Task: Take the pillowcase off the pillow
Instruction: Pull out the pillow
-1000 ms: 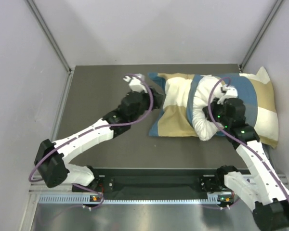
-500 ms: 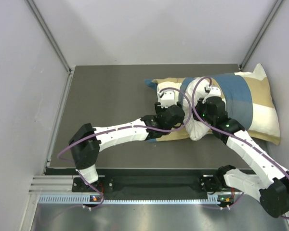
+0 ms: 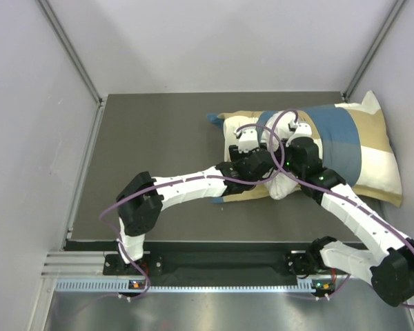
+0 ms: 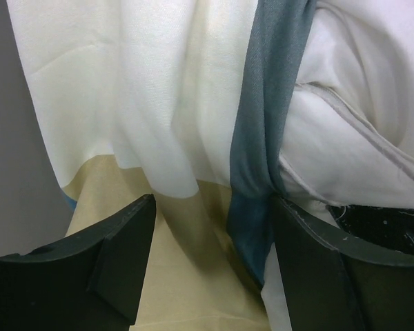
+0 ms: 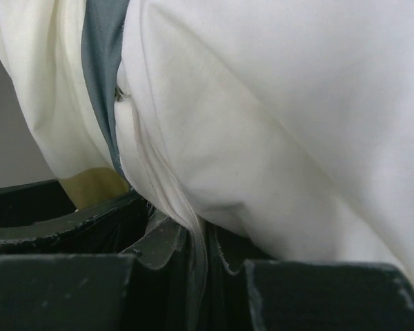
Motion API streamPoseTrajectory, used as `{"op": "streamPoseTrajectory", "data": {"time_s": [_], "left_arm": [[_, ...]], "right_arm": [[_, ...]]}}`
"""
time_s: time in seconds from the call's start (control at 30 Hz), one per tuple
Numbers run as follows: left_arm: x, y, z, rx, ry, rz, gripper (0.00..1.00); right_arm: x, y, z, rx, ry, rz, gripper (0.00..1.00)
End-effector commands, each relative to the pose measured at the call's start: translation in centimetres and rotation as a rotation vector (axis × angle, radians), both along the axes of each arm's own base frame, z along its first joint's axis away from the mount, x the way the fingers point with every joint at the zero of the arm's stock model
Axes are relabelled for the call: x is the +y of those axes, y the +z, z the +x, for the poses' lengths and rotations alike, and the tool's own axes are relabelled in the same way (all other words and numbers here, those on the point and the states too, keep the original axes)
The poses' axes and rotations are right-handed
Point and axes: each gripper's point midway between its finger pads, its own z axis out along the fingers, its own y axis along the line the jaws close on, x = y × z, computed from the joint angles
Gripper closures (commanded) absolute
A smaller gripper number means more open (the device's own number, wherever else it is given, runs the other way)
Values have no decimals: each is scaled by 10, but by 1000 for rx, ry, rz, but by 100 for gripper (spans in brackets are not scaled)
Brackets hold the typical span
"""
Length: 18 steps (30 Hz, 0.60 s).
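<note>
The pillowcase (image 3: 345,141) is laid at the far right of the table (image 3: 159,131), long axis left–right, blue-edged mouth turned left. The pillow (image 3: 284,185) bulges from that mouth. Its seam is pinched, apparently, in the closed right gripper (image 5: 193,255). The left gripper (image 4: 212,231) is spread wide astride the blue edge.

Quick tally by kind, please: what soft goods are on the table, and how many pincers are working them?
Pillowcase: 1
Pillow: 1
Pincers: 2 (left pincer, right pincer)
Total: 4
</note>
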Motion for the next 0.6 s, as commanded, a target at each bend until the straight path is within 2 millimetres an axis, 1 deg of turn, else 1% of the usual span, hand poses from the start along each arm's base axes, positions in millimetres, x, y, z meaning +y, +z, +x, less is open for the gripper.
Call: {"op": "streamPoseTrajectory", "data": {"time_s": [0.0,0.03,0.07,0.17,0.2,0.23,0.37,0.47,0.57], "left_arm": [[-9,20,13,-53,39,-44,27],[-7,17,11,-51,42,-42,27],[-8,27,11,-69,39,-79,28],[-5,33,8,-77,28,-93,28],[-5,40,6,-82,21,-111,28],[-4,44,5,-82,17,-127,28],[-9,46,0,-57,-15,-166,28],[-10,41,-5,-34,-21,-181,28],[-10,51,-9,-39,-35,-229,28]], "right_arm": [[5,-12,-5,30,26,-23,100],[6,-12,-5,26,35,-24,100],[5,-13,-5,28,35,-28,100],[6,-16,-5,34,44,-39,100],[6,-17,-5,37,46,-40,100],[7,-18,-5,41,51,-41,100],[9,-19,-4,41,56,-37,100],[9,-17,-4,39,59,-34,100],[9,-18,-5,41,58,-35,100]]}}
